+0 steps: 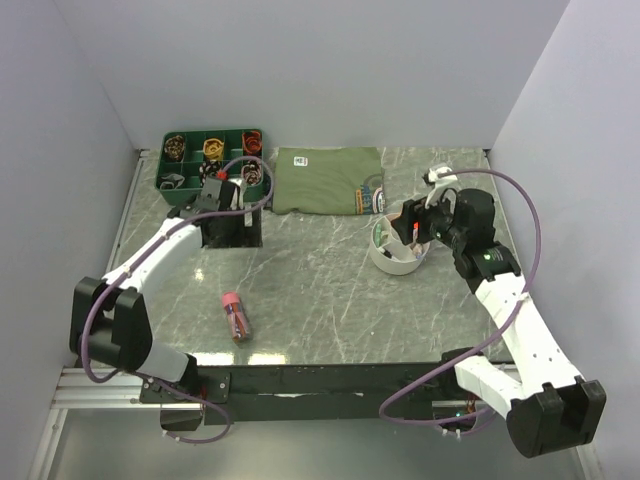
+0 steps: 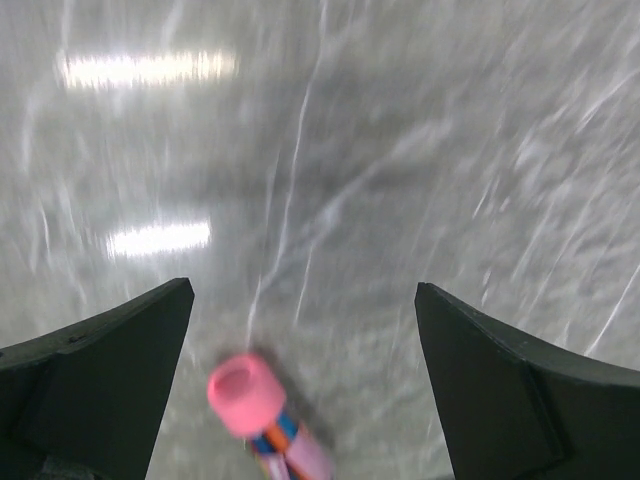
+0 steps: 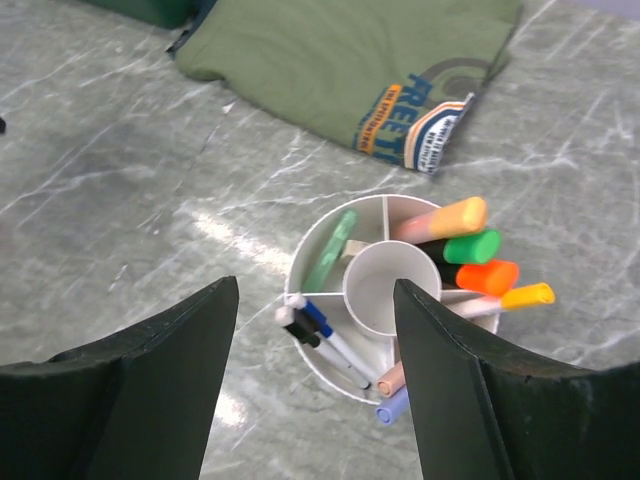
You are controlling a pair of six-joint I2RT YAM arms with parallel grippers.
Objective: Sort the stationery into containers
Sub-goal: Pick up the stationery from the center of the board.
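Observation:
The white round organiser (image 1: 393, 252) stands on the marble table right of centre. Several pens and highlighters stand in its ring compartments (image 3: 318, 238): orange, green and yellow caps (image 3: 470, 246) on the right, white, black and blue markers (image 3: 322, 335) at the front. Its central cup (image 3: 390, 285) holds nothing I can see. My right gripper (image 3: 312, 290) hangs open just above it (image 1: 415, 228), with nothing between its fingers. A clear pink-capped tube (image 1: 237, 315) lies on the table. It shows blurred and low between the wide-open fingers of my left gripper (image 2: 302, 290), which hovers farther back (image 1: 235, 230).
A folded olive-green cloth (image 1: 328, 180) lies at the back centre, just behind the organiser (image 3: 350, 60). A green compartment tray (image 1: 212, 160) with small items sits at the back left.

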